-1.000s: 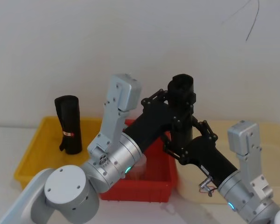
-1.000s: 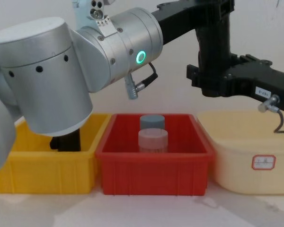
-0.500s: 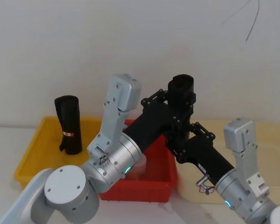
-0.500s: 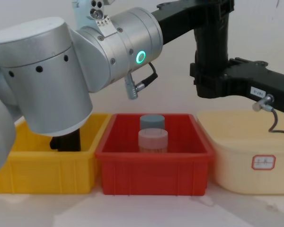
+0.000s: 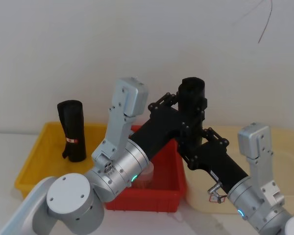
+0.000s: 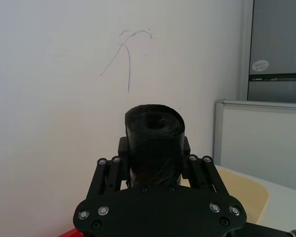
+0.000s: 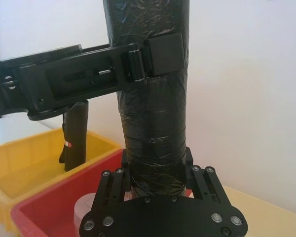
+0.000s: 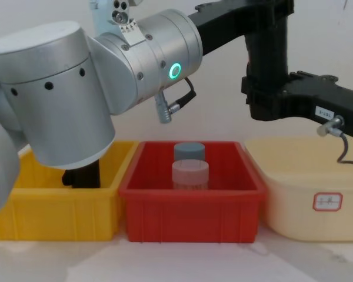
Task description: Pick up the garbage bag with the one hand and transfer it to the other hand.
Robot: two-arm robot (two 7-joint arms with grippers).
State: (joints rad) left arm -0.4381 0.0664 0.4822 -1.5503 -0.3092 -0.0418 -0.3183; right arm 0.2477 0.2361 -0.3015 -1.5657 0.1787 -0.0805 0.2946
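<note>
1. Garbage bag [image 5: 192,90]: a tall black roll of wound plastic. It stands upright in the air above the right-hand end of the red bin [image 8: 191,189] and touches no bin.
2. Left gripper [image 6: 155,163], on the thick silver arm with the green ring light. Its fingers are closed on the upper part of the roll, one pad flat on each side.
3. Right gripper [image 7: 155,180], reaching in from the right, below the left one. Its fingers flank the lower end of the roll and look pressed against it, so both appear to hold the roll at once.
4. Handling, as a judgement:
   - The tight winding should make the roll stiff as a column, though the outer layers will give a little under the pads.
   - It is probably light to moderate in weight and not fragile.
   - The glossy film looks slick, so a loose grip could let it slide downward.
5. Where to hold, as a judgement:
   - Across the diameter, with the pads square to the sides.
   - Well inside the ends.
   - Low enough to keep clear of the upper grip.
6. Also present:
   - Yellow bin [image 8: 47,207] at the left, with a second roll [image 5: 72,129] bearing a red-and-white label standing in it.
   - Two lidded jars [image 8: 190,171] in the red bin.
   - Cream tub [image 8: 294,176] at the right.
</note>
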